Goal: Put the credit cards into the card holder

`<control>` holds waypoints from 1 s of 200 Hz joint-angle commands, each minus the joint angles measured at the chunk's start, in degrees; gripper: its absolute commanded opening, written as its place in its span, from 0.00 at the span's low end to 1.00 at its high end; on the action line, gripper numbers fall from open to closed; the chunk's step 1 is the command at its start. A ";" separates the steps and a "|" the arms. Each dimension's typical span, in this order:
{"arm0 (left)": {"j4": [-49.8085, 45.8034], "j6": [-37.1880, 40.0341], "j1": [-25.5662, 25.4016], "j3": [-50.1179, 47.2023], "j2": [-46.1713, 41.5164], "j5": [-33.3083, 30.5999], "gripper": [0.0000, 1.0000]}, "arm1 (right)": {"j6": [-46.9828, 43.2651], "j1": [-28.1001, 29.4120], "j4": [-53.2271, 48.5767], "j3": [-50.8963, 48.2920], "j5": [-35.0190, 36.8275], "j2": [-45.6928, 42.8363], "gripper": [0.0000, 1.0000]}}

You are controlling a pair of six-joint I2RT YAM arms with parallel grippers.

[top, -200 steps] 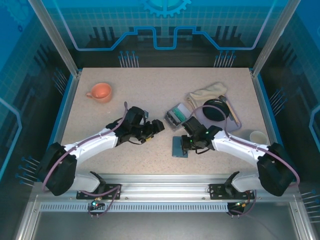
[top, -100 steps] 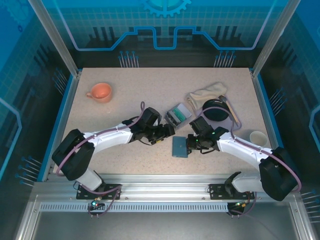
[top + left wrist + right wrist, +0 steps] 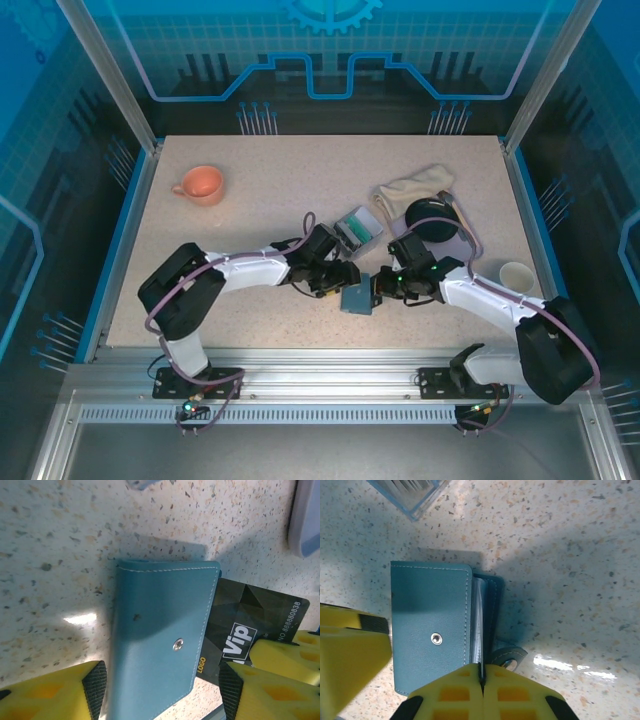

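while right gripper (image 3: 481,672) clamps one card (image 3: 250,612), left gripper (image 3: 161,680) gapes (one wallet (image 3: 160,605) between)

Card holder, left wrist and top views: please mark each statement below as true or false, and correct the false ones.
1. The card holder lies between the fingers of the left claw. True.
2. The right claw is wide open. False: it is shut on the dark VIP card.
3. The dark VIP card is fully inside the card holder. False: most of it shows beside the holder.
4. The orange cup stands apart from the card holder, at the far left of the table. True.
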 commanded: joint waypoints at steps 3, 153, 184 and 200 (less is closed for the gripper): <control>1.34 0.29 -1.21 2.59 1.82 1.58 0.61 | 1.50 -1.28 3.32 -0.90 -5.00 -0.84 0.00; 2.70 0.40 -1.98 1.00 -4.79 -2.67 0.78 | 3.55 -6.07 6.67 -1.12 -15.95 -5.47 0.00; 2.80 -0.37 -1.99 0.98 -3.73 -2.22 0.74 | 6.28 -7.88 11.91 -3.42 -20.49 -4.77 0.00; 3.23 -1.19 -1.91 0.62 -3.17 -2.19 0.69 | 7.76 -9.00 14.57 -4.40 -23.04 -4.05 0.00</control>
